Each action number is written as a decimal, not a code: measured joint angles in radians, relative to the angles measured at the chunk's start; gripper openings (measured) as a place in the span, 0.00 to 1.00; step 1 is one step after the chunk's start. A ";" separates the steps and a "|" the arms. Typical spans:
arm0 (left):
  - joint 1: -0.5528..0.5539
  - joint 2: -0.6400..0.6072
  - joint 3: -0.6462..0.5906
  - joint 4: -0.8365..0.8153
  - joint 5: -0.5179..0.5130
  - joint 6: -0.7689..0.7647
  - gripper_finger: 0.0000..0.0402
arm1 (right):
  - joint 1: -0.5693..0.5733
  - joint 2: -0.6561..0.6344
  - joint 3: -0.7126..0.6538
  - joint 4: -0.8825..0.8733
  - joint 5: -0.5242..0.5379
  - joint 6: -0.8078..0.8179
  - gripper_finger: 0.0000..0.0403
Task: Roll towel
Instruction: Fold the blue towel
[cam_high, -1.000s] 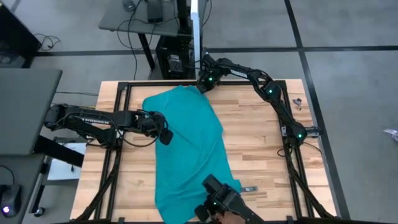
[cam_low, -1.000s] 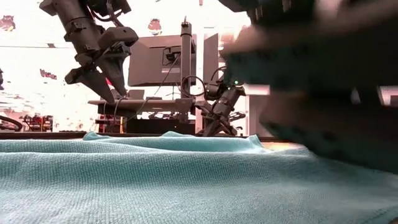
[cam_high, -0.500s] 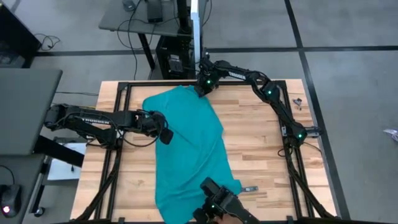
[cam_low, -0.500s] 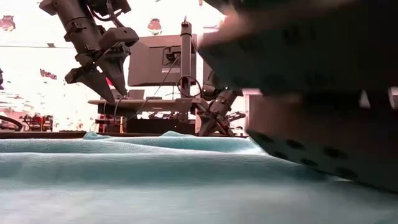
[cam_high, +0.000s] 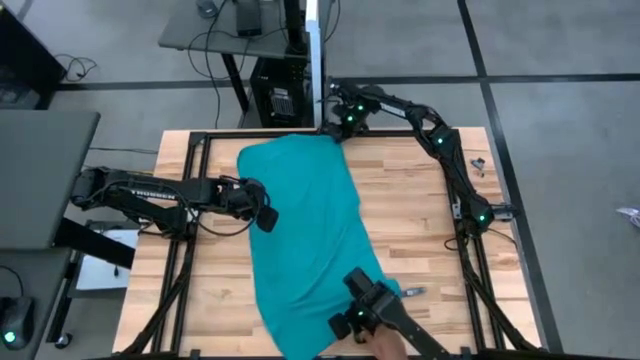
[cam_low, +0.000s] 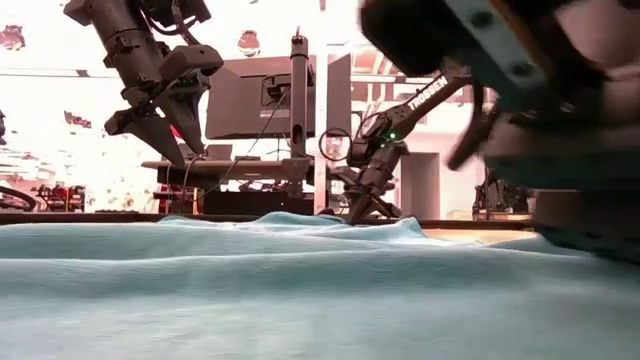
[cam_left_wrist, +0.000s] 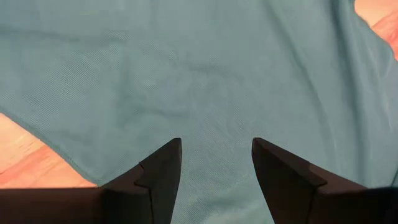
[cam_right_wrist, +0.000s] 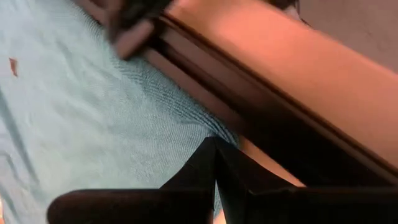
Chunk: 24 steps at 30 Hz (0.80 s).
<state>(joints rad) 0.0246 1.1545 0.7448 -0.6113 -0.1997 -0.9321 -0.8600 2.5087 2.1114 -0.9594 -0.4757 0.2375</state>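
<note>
The teal towel lies spread along the wooden table from its far edge to its near edge; it fills the lower part of the low view. My right gripper is shut at the towel's far corner, by the table's far edge. My left gripper is open and empty. It hangs well above the towel's left edge in the low view, and its fingers stand over the cloth in the left wrist view. My right gripper pinches the towel's far corner between its two shut fingers, slanting down at the table's far edge. The fingertips hide the place of contact, so I cannot tell one layer from several. The rest of the towel lies flat on the table.
A black metal frame runs along the table's far edge, right beside my right gripper. A third dark gripper-like device, with a person's hand behind it, sits on the towel's near end. Small items lie at the far right.
My right gripper has gone toward the table's far right with the towel's far corner, and the towel's far end has been drawn flatter toward the far edge. The dark device at the near edge has shifted right with the towel's near end.
</note>
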 joint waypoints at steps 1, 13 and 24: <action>0.000 0.000 0.000 0.000 0.000 0.000 0.45 | -0.006 0.000 0.001 -0.014 0.004 0.000 0.00; 0.024 -0.001 0.028 0.000 0.003 0.070 0.45 | 0.001 -0.214 -0.002 -0.174 0.044 -0.199 0.00; -0.008 -0.001 0.065 0.079 0.065 0.291 0.45 | 0.276 -0.663 -0.180 -0.362 0.070 -0.332 0.00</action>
<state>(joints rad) 0.0164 1.1538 0.8101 -0.5323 -0.1347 -0.6407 -0.5836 1.8457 1.9318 -1.3218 -0.4058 -0.0946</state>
